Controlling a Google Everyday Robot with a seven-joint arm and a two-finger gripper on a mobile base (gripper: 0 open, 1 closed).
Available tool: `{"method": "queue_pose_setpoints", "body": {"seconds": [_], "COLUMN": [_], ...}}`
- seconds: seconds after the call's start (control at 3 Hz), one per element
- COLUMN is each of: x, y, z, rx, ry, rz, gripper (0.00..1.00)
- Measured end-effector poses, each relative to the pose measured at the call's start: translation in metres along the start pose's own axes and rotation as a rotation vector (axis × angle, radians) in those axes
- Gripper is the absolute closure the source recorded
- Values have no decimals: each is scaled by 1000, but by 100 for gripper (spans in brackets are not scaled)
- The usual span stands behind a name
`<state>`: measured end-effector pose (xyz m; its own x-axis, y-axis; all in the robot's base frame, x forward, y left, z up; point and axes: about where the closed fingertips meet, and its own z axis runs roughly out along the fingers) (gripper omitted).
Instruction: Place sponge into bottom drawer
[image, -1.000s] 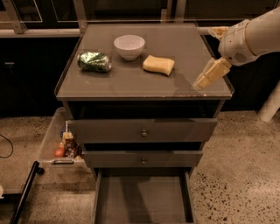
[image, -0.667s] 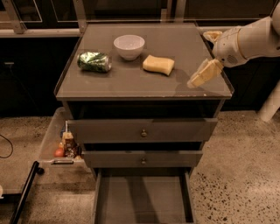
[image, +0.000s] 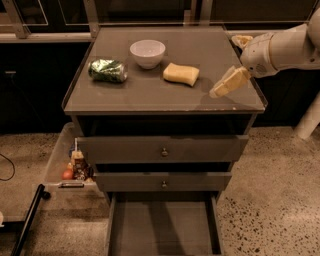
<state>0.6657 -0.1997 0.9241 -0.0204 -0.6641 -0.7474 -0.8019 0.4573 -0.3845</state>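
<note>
The pale yellow sponge (image: 181, 74) lies flat on the grey cabinet top (image: 150, 97), just right of a white bowl. My gripper (image: 220, 90) hangs from the white arm (image: 280, 50) that comes in from the right. It hovers low over the right part of the top, a short way right of the sponge and not touching it. The bottom drawer (image: 162, 230) is pulled out below, and its flat grey floor is bare.
A white bowl (image: 147, 52) and a green can (image: 107, 70) sit on the cabinet top. Two upper drawers with small knobs (image: 163, 151) are closed. A tray of small items (image: 75, 165) stands on the floor at the left.
My gripper has moved left and slightly down across the cabinet top, closer to the sponge. The sponge, bowl and can have not moved.
</note>
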Motion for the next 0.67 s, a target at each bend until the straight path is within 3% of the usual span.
{"method": "queue_pose_setpoints", "body": {"seconds": [0.67], "x": [-6], "y": [-21], "z": [33], "rx": [-40], "ry": [-142], "rz": [132], "gripper": [0]}}
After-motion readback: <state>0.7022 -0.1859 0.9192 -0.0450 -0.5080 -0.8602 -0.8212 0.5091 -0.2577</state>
